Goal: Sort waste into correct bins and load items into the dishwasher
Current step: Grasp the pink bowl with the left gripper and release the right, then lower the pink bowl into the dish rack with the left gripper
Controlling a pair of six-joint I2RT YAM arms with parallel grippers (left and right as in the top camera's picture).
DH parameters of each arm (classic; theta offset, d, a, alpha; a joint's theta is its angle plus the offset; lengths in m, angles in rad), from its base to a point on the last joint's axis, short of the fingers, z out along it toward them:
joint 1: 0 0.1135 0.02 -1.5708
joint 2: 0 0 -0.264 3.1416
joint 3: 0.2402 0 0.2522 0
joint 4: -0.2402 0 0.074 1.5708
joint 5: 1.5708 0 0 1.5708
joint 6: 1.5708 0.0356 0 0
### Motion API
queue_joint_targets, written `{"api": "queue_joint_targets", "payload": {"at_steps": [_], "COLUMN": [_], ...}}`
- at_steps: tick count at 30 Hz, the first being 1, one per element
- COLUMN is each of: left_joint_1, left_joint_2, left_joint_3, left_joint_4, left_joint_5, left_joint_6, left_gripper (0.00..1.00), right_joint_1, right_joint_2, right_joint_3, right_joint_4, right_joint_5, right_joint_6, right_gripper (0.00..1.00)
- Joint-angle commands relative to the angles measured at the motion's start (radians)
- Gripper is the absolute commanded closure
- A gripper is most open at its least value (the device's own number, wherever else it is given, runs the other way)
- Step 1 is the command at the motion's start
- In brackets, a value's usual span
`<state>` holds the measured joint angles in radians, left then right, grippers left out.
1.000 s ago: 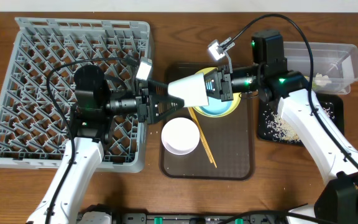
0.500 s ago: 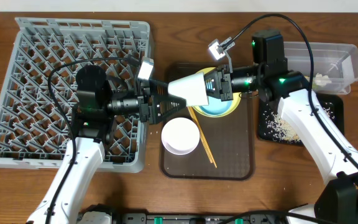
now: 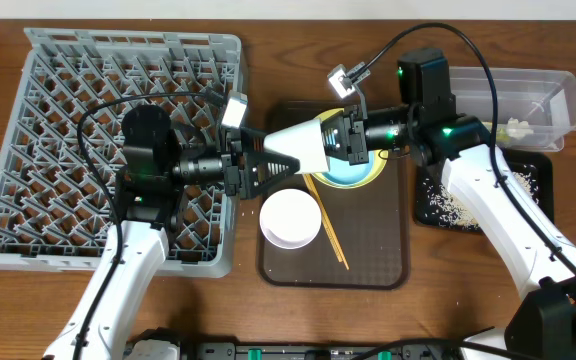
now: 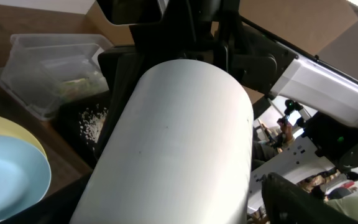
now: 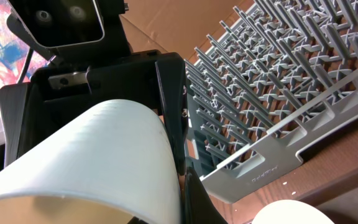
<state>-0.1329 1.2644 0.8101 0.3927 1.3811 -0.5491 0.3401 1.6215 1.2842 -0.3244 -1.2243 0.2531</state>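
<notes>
The small white cup hangs on its side in the air above the brown tray, between my two grippers. My right gripper is shut on its wide rim end; one finger presses on the cup wall. My left gripper is open with its jaws on either side of the narrow base; a gap shows between its finger and the cup. The light blue bowl sits on the yellow plate, partly hidden under the right gripper. The white bowl and chopsticks lie on the tray.
The grey dish rack stands at the left, under the left arm. The brown serving tray is in the middle. The clear tub holds the wrapper at the back right. The black tray holds rice crumbs.
My right gripper has moved slightly left with the cup, bringing its base further between the left gripper's jaws. The left arm has barely moved.
</notes>
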Motion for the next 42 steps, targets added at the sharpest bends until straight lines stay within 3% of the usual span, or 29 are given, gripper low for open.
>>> {"api": "queue_joint_targets", "payload": {"at_steps": [1, 4, 16, 28, 33, 37, 42], "left_joint_1": [-0.018, -0.017, -0.017, 0.076, 0.14, 0.182, 0.259], "left_joint_2": [-0.013, -0.013, -0.013, -0.008, -0.005, -0.006, -0.016], "left_joint_3": [0.011, 0.011, 0.011, 0.011, 0.011, 0.011, 0.029], "left_joint_4": [0.014, 0.014, 0.014, 0.001, -0.148, -0.312, -0.439], "left_joint_5": [0.055, 0.055, 0.042, -0.04, -0.148, -0.323, -0.433], "left_joint_6": [0.001, 0.001, 0.002, 0.08, 0.182, 0.275, 0.287], "left_gripper": [0.25, 0.39, 0.56, 0.59, 0.59, 0.59, 0.64], "right_joint_1": [0.006, 0.006, 0.002, -0.096, -0.153, -0.202, -0.243], "right_joint_2": [0.008, 0.008, 0.008, 0.008, 0.008, 0.006, 0.005], "right_joint_3": [0.002, 0.002, 0.002, 0.002, 0.002, 0.003, 0.018], "right_joint_4": [0.0, 0.0, -0.004, -0.163, -0.21, -0.254, -0.383], "right_joint_5": [0.069, 0.068, 0.068, 0.106, 0.196, 0.237, 0.338], "right_joint_6": [0.009, 0.009, 0.008, -0.042, -0.059, -0.072, -0.142], "right_gripper": [0.99, 0.99, 0.82, 0.64, 0.61, 0.6, 0.62]}}
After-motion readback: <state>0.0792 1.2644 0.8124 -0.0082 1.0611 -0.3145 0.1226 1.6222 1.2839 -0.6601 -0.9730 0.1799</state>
